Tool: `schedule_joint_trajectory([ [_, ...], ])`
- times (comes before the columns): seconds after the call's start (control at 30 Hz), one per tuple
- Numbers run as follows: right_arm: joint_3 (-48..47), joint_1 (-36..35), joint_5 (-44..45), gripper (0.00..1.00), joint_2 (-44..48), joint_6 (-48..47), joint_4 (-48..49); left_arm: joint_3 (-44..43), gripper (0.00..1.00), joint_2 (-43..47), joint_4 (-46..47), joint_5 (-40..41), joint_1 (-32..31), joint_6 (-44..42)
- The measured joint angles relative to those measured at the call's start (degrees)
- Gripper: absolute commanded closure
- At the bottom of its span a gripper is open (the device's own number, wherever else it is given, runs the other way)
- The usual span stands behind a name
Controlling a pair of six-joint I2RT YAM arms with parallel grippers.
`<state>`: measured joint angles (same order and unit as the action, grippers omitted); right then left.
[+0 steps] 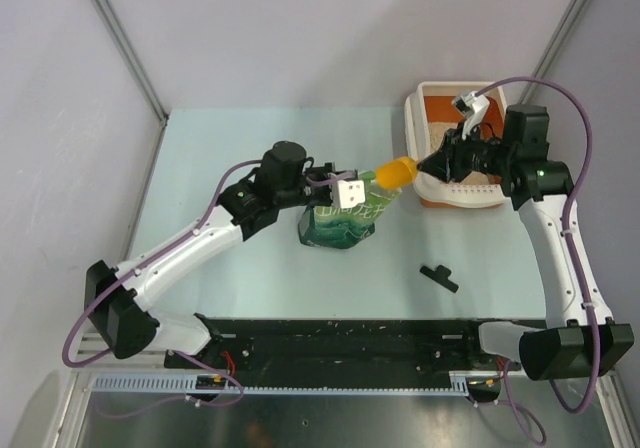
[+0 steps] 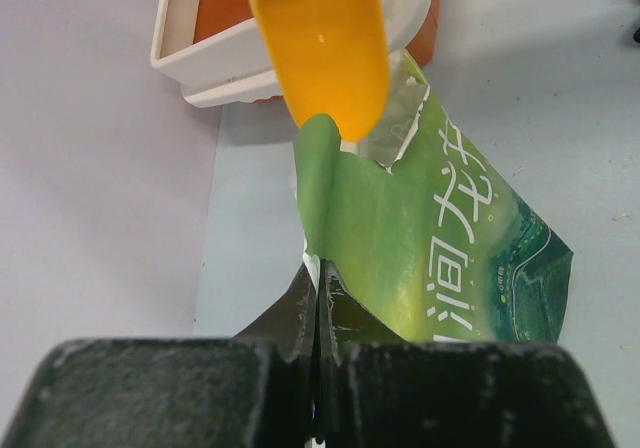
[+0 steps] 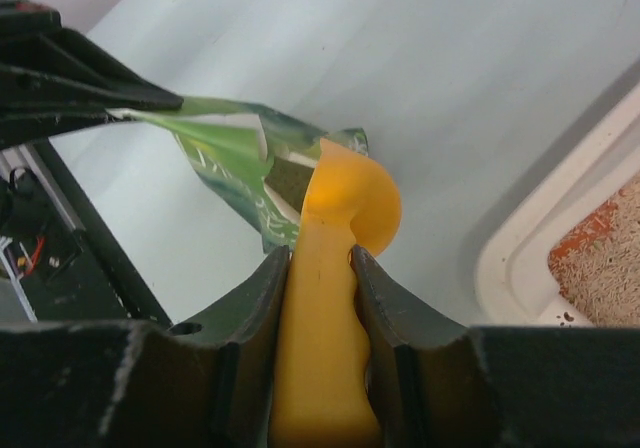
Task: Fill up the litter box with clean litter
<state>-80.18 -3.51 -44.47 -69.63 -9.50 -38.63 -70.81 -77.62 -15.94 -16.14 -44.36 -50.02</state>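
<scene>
The litter box (image 1: pixel 412 108), far right on the desk (image 1: pixel 250 148), shows litter (image 3: pixel 605 263) over only part of its floor. The left tool (image 2: pixel 318 298) pinches the green bag (image 2: pixel 440 238). The right tool (image 3: pixel 320 268) grips the scoop (image 3: pixel 345 208) at the bag's mouth. Most of the filling apparently remains.

Both arms are the same build: left arm (image 1: pixel 190 243) and right arm (image 1: pixel 562 258) have glossy white link shells, chunky black joint housings and black base blocks, with a tiny green light (image 1: pixel 541 175) on the right one's upper joint. The left cable (image 1: pixel 75 338) is purple and looped, the right cable (image 1: pixel 588 133) is purple too, and the left wrist has a small white camera box (image 1: pixel 350 191) with dark dots. Left pincer (image 2: pixel 317 303) and right pincer (image 3: pixel 320 258) are matte black, scuffed, with dusty grey specks and fingers narrowing to thin tips.
</scene>
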Motion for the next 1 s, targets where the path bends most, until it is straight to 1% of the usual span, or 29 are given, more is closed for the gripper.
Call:
schedule_joint_trajectory([
  [0.17, -1.7, -0.6, -1.5, 1.00, -2.1, -5.1, -4.8, 0.3, 1.00, 0.1, 0.2, 0.0, 0.1, 0.0],
  [0.43, -6.3, -2.2, -1.0, 1.00, -3.1, -14.6, -11.8, 0.7, 1.00, 0.5, 0.4, 0.1, 0.2, 0.0],
  [0.57, -10.6, -1.8, -0.4, 1.00, -3.0, -19.4, -17.0, 0.7, 1.00, 0.5, 0.4, 0.4, 0.4, 0.0],
  [0.7, -11.5, -2.4, -0.3, 1.00, -2.9, -23.5, -22.1, 0.7, 1.00, 0.5, 0.4, 0.5, 0.4, 0.0],
  [0.87, -10.0, -6.3, 0.6, 1.00, -3.4, -25.1, -21.3, 0.7, 1.00, 0.5, 0.4, 0.3, 0.4, 0.0],
  [1.0, -10.0, -9.3, 1.0, 1.00, -6.4, -25.2, -20.1, 0.7, 1.00, 0.6, 0.4, 0.5, 0.5, 0.0],
])
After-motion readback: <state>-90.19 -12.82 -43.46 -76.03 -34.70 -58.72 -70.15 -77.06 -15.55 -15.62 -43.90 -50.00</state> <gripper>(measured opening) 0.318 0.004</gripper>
